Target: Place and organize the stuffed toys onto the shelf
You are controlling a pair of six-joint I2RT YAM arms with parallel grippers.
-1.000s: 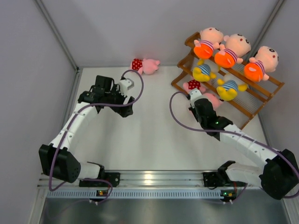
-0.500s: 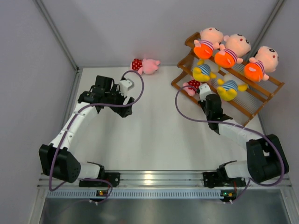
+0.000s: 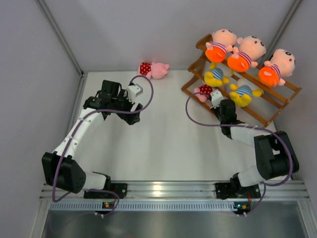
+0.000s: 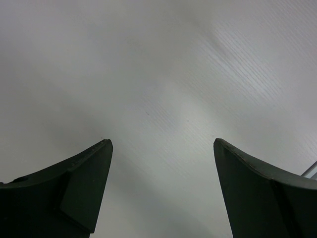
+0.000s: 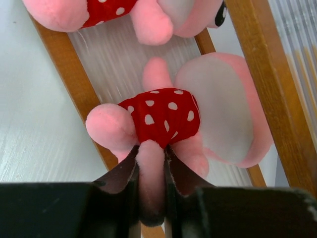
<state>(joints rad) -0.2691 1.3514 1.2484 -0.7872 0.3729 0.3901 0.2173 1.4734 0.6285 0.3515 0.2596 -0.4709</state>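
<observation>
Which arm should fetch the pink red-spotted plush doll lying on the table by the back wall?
Left. The left gripper is open and nearer that pink doll; the right gripper is shut on the leg of another pink spotted doll at the brown wooden shelf.

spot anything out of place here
Yes: one pink polka-dot doll lies alone at the table's far edge, away from the shelf that holds the rest. A second doll, at the lowest tier, is pinched by one limb in the right jaws.
</observation>
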